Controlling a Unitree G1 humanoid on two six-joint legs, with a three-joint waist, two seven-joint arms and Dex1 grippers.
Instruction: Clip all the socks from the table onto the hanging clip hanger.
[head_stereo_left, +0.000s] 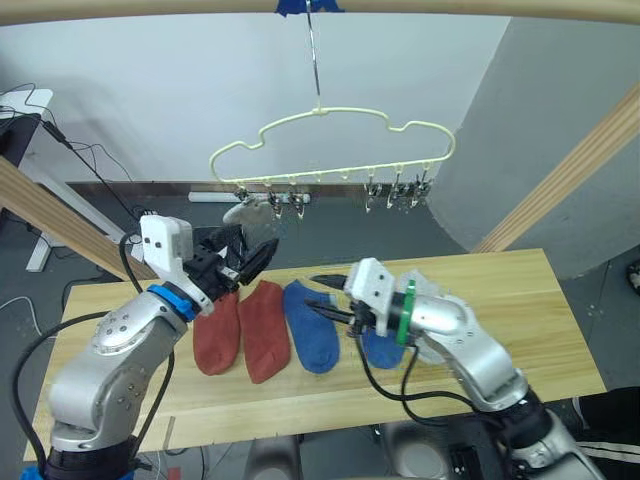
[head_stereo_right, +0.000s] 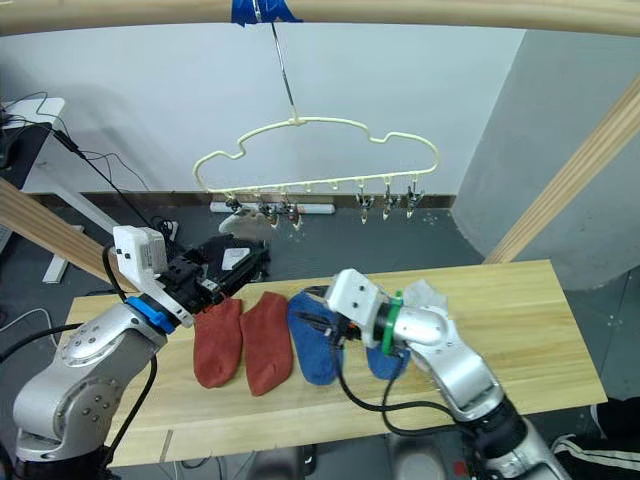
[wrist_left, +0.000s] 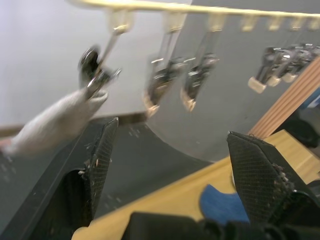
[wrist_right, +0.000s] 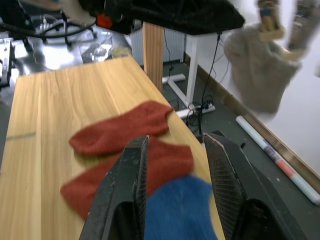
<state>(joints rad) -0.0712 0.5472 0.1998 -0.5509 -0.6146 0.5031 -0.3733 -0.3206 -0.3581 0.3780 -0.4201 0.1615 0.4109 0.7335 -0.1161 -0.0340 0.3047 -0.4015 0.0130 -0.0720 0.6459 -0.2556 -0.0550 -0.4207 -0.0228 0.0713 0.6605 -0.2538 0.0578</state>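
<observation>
You are looking at a light wood table (head_stereo_left: 520, 300) standing on a dark floor before a white wall, with cables trailing by the wall. The hanger (head_stereo_left: 330, 150) is hanging from a wooden pole by blue tape, one grey sock (head_stereo_left: 248, 212) clipped at its left end. Two red socks (head_stereo_left: 243, 330) and two blue socks (head_stereo_left: 312, 328) are lying mid-table. Your left gripper (head_stereo_left: 250, 260) is hovering spread and empty below the clips; your right gripper (head_stereo_left: 330, 300) is reaching parted over a blue sock. No writing is showing legibly.

table (head_stereo_left: 520, 300): pale wood, matt, grain and plank seams showing
socks (head_stereo_left: 265, 330): soft matt knit cloth under my claws
clip hanger (head_stereo_left: 330, 140): thin cream wire, smooth
clips (wrist_left: 197, 82): shiny metal
my fingers (wrist_left: 252, 175): black, rough-textured pads
</observation>
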